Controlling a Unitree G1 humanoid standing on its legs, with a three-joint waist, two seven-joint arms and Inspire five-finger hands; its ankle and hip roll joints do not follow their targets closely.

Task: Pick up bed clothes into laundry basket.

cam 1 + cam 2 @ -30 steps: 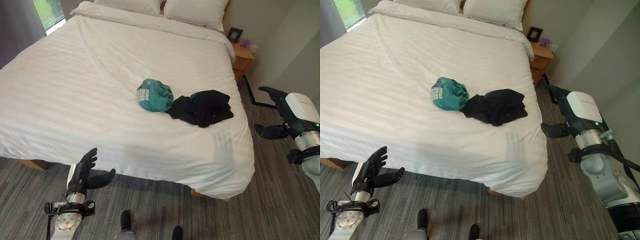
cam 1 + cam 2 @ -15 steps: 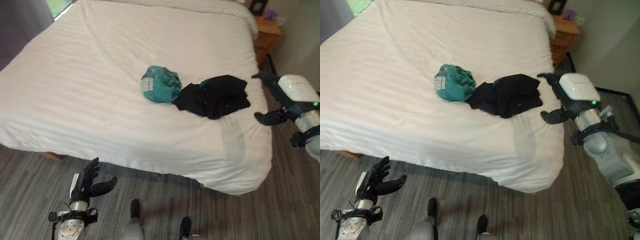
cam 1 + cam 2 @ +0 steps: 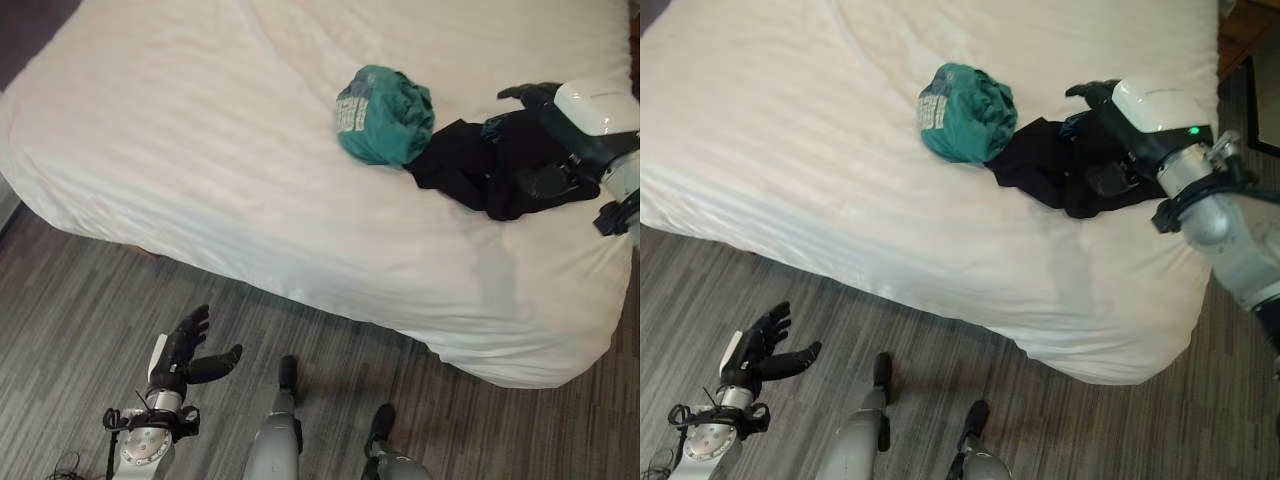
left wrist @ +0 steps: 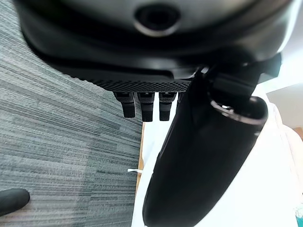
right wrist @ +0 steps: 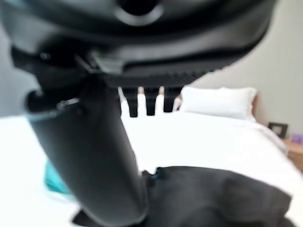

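Observation:
A crumpled teal garment (image 3: 385, 115) and a black garment (image 3: 470, 170) lie touching each other on the white bed (image 3: 200, 150), near its right side. My right hand (image 3: 553, 140) hovers over the black garment's right end, open, with fingers straight and thumb spread. The right wrist view has the black garment (image 5: 213, 198) just under the thumb (image 5: 90, 156), with the teal garment (image 5: 54, 182) at the left edge. My left hand (image 3: 185, 350) hangs low over the carpet in front of the bed, open and holding nothing.
The duvet hangs over the bed's near edge and its right corner (image 3: 540, 350). Grey striped carpet (image 3: 80, 300) lies in front of the bed. A wooden nightstand (image 3: 1245, 20) stands at the far right. Pillows (image 5: 218, 101) lie at the head of the bed.
The camera has tipped down and closer to the bed. My right hand has moved from beside the bed's right edge to over the black garment. The left hand stays low.

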